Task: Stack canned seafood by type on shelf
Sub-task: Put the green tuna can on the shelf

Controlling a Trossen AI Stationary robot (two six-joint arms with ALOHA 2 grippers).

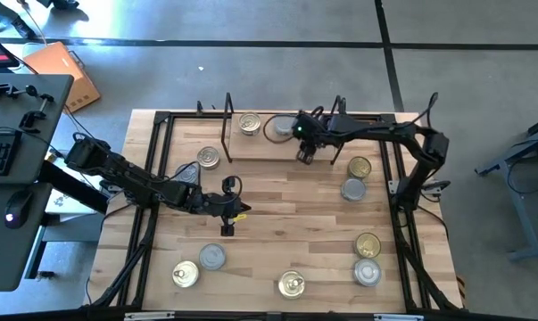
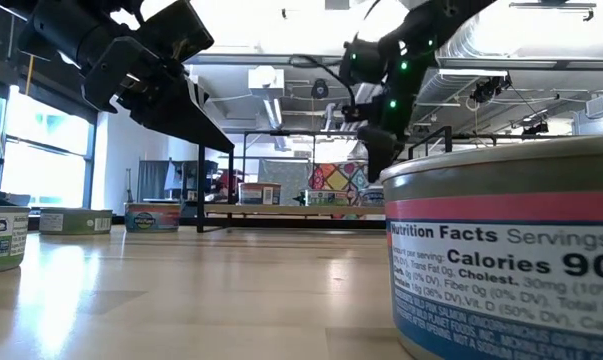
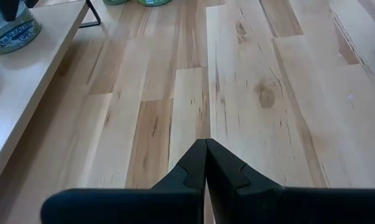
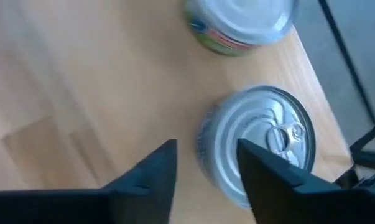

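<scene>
Silver-lidded can (image 4: 259,146) on shelf (image 4: 81,81), right tool (image 4: 206,165) parted, empty.

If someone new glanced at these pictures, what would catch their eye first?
Probably the right gripper, fingers apart and empty, at the front edge of the shelf by a silver pull-tab can. The left gripper hangs shut mid-table, with loose cans scattered around.
</scene>
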